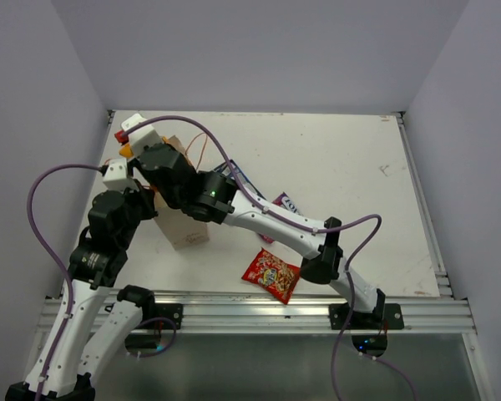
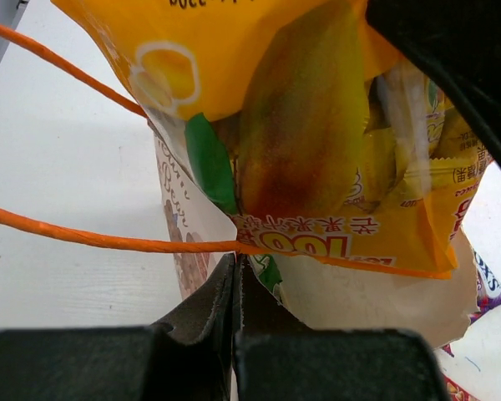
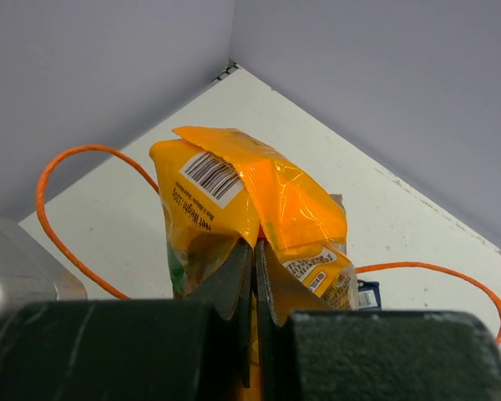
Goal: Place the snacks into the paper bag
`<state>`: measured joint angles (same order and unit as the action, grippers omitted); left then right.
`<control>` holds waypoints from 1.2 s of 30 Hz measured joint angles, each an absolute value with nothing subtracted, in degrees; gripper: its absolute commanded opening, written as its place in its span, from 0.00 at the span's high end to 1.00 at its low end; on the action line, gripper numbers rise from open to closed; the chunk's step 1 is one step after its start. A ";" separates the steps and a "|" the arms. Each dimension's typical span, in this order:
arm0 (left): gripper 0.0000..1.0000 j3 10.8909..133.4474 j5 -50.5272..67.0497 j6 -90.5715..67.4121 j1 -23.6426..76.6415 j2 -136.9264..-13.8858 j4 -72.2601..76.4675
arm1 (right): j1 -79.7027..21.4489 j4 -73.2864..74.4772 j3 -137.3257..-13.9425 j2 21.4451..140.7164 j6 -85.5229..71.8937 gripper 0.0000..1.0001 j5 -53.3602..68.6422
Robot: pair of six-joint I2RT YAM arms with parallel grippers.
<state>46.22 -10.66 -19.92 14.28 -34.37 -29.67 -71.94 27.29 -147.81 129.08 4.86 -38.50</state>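
The right pincer [image 3: 255,257] is clenched on the orange-yellow packet [image 3: 234,192]. Its two dark, flat-faced fingers meet on the lower middle of the glossy foil. The film creases into a ridge directly above the fingertips. A white barcode label lies on the packet's upper left panel. The packet stands upright over the mouth of the paper bag [image 1: 182,227]. Thin orange string handles [image 3: 63,225] loop out to either side of the pincer, one left and one right. Just right of the fingers and behind the packet, a corner of the blue packet [image 3: 367,294] shows flat on the table [image 1: 334,167]. The left pincer [image 2: 236,276] is also clenched. Its black wedge-shaped fingers are pressed together at the bag's rim, where a handle string meets the matte pale paper, and the rim edge appears pinched between them. Immediately above these fingertips hangs the orange-yellow packet, its smooth foil printed with a fruit picture and partly transparent. The bag's wall carries faint brown print to the left of the fingers. To the right of the left pincer and beyond the bag, the purple-pink packet [image 2: 488,288] lies flat on the white tabletop. The red packet [image 1: 271,276], a crinkled glossy rectangle, lies flat on the robot's side of both pincers, beside the right arm's base.
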 measured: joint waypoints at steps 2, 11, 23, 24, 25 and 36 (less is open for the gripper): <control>1.00 46.19 -10.66 -19.92 14.28 -34.24 -29.69 | -72.16 26.33 -147.85 129.10 4.75 1.00 -38.50; 1.00 46.13 -10.57 -19.90 14.28 -33.93 -29.85 | -73.89 23.66 -147.63 129.10 3.51 0.84 -39.75; 1.00 45.89 -13.26 -22.52 13.41 -33.34 -30.41 | -77.91 19.97 -145.71 126.17 10.31 0.16 -47.05; 1.00 45.89 -13.21 -22.48 13.45 -33.32 -30.37 | -78.76 19.40 -145.43 125.29 11.62 0.15 -47.75; 1.00 45.89 -12.99 -22.04 13.58 -33.36 -30.37 | -79.99 18.41 -144.35 123.74 12.78 0.15 -48.62; 1.00 45.89 -11.75 -20.34 14.28 -34.11 -29.71 | -76.01 19.33 -95.33 90.15 -2.11 0.13 -55.29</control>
